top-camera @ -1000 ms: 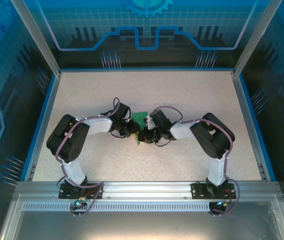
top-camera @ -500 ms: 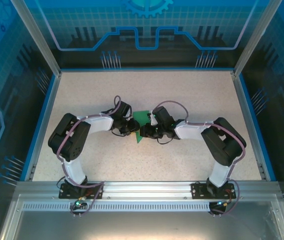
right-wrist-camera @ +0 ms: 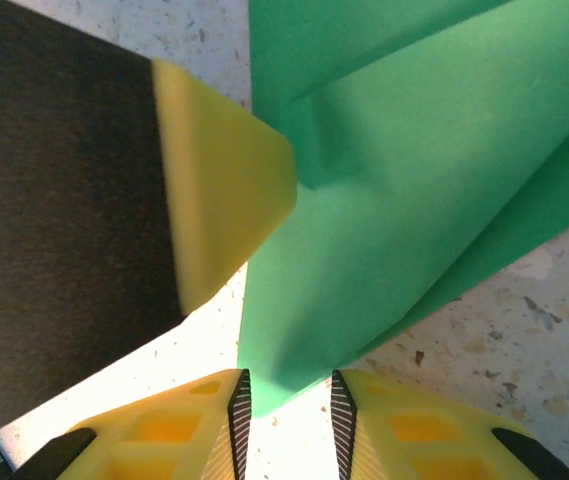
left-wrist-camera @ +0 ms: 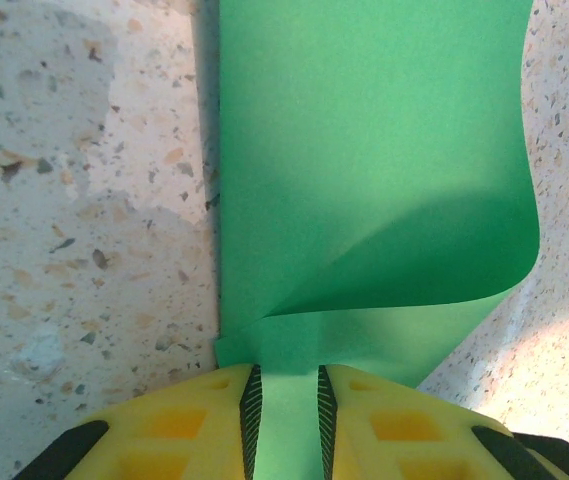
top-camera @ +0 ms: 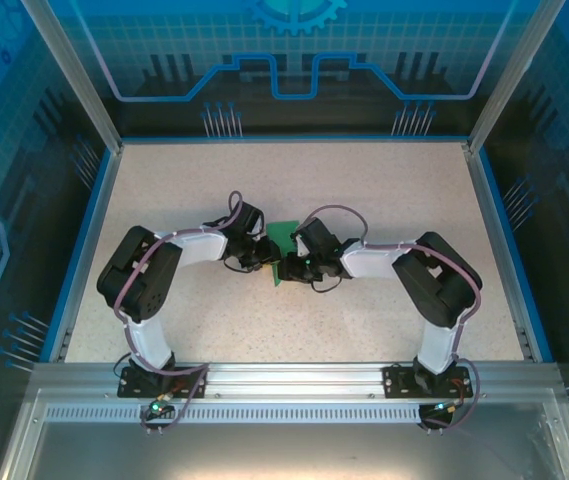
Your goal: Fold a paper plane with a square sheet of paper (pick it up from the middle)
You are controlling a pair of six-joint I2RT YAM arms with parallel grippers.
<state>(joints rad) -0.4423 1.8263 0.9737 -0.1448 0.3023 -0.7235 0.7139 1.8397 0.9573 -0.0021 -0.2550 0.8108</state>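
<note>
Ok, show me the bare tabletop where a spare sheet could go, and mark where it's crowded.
Bare: the far table between the arms and the back rim; also the near patch framed by both arms and the front rail. Crowded: the centre, where the left gripper and right gripper meet at the green paper.

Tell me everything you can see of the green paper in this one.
The green paper is plain, matte, bright and thin, folded into overlapping layers, with one flap curling loosely. It sits at the middle of the speckled table, between the two arms. One end runs between the fingers of the left pincer. A pointed corner reaches between the fingers of the right pincer, which stand apart.
</note>
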